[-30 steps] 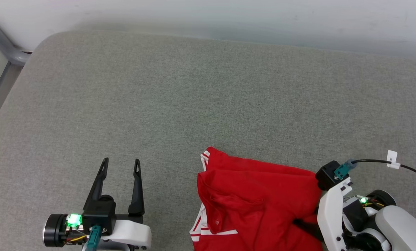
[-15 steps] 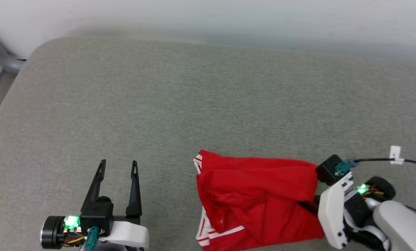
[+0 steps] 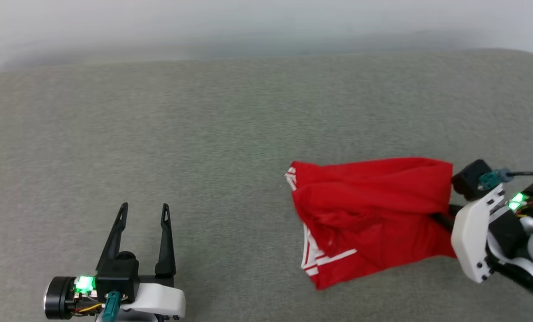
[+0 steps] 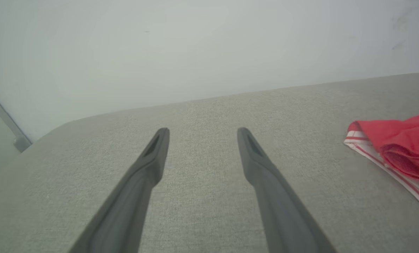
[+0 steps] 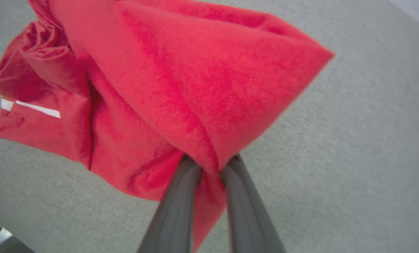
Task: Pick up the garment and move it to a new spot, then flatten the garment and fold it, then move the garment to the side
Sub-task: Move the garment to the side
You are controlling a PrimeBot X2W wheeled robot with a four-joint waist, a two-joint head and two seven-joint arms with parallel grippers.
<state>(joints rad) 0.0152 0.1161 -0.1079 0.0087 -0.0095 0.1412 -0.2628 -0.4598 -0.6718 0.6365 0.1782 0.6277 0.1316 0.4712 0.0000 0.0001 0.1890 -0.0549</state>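
Observation:
The garment point(image 3: 374, 214) is a bunched red jersey with white-striped trim, lifted at its right edge over the grey cushion. In the right wrist view the garment point(image 5: 181, 80) hangs in folds, with my right gripper point(image 5: 211, 163) shut on a pinch of red cloth between its two fingers. In the head view the right gripper point(image 3: 443, 213) is plainly visible at the far right, its fingertips hidden in the cloth. My left gripper point(image 3: 143, 209) stands open at the lower left, well apart from the garment. The left gripper point(image 4: 200, 131) holds nothing, and the garment point(image 4: 399, 144) shows at that view's right edge.
A wide grey fabric cushion point(image 3: 204, 134) lies under everything, backed by a pale wall point(image 3: 248, 22). A black cable point(image 3: 530, 173) runs off the right wrist. A metal frame piece point(image 4: 5, 119) shows beyond the cushion's left corner.
My right gripper has closed on the garment's right edge and lifted it up and to the right. The head camera has swung, shifting the whole picture. The left gripper has stayed open.

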